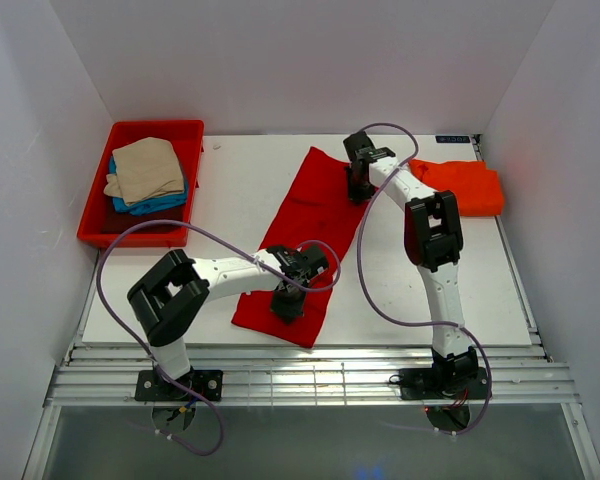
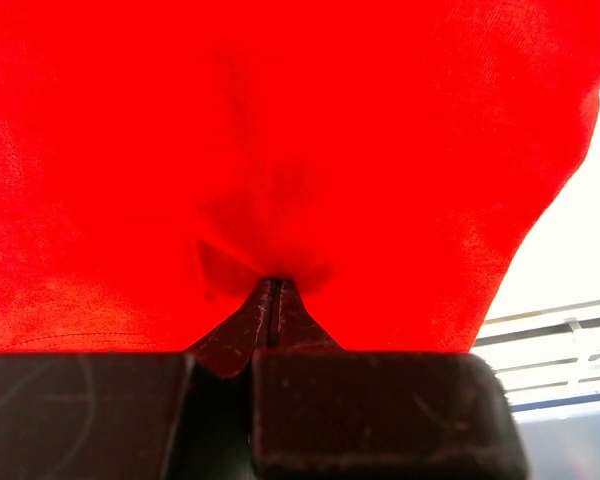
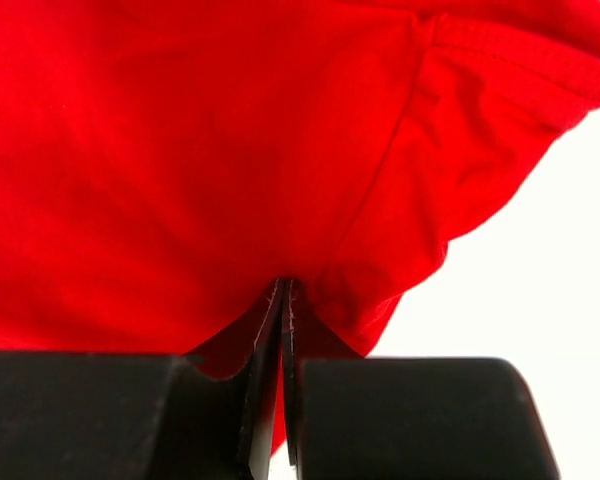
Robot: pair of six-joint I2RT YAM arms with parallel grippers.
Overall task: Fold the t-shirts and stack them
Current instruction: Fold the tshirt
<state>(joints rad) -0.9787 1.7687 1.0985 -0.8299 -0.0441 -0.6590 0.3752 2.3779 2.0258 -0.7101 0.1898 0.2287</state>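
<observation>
A bright red t-shirt (image 1: 315,215) lies as a long folded strip across the white table (image 1: 240,180). My left gripper (image 1: 287,305) is at the strip's near end, shut on a pinch of the red cloth (image 2: 280,130); in the left wrist view its jaws (image 2: 270,285) meet with fabric bunched at the tips. My right gripper (image 1: 358,185) is at the far end, shut on the cloth (image 3: 180,150) near a hemmed edge, with the tips (image 3: 285,285) pressed together. An orange-red t-shirt (image 1: 460,185) sits folded at the back right.
A red plastic tray (image 1: 130,238) at the back left holds a beige shirt (image 1: 145,168) on top of a blue one (image 1: 160,205). White walls close in on three sides. A metal rail (image 1: 310,370) runs along the near table edge.
</observation>
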